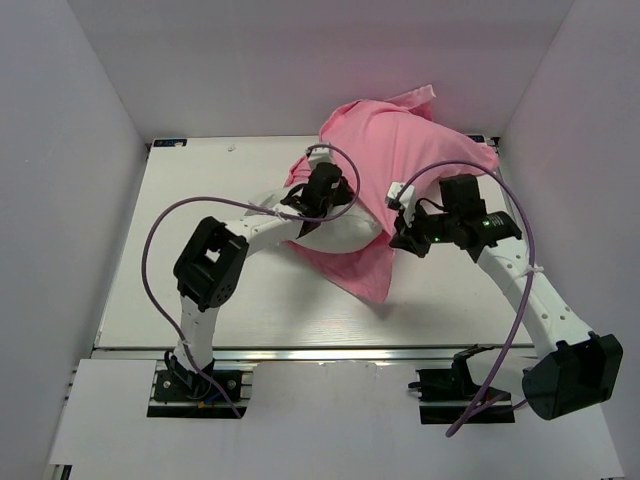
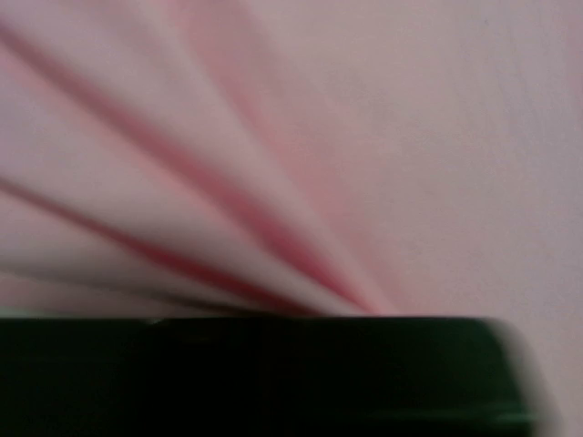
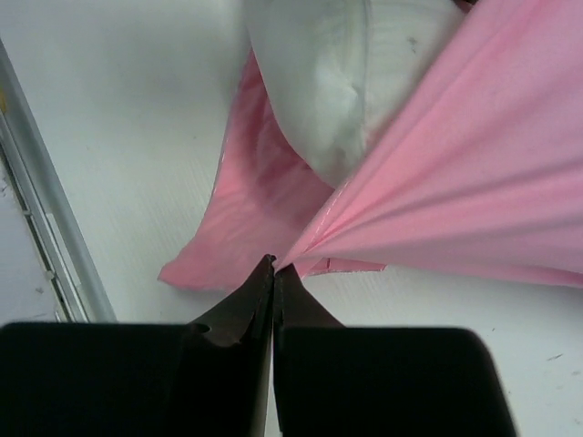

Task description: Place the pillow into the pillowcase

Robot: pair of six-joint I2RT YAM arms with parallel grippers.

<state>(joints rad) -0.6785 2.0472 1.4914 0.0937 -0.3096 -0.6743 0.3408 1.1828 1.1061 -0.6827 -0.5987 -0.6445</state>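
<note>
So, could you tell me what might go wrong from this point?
The right gripper is shut on only a thin gathered pinch of the pillowcase; the slick fabric may slip free under tension.
The pillow has its near end uncovered, and a loose flap lies on the table beneath it; pulling might drag the pillow instead of sheathing it.
The left gripper also pinches pillowcase, so opposing pulls could strain the fabric.

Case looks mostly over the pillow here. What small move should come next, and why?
Probably draw the right gripper, pinched shut on the pillowcase hem, a little toward the arms' bases: the pillow has its white end bulging uncovered out of the opening.
</note>
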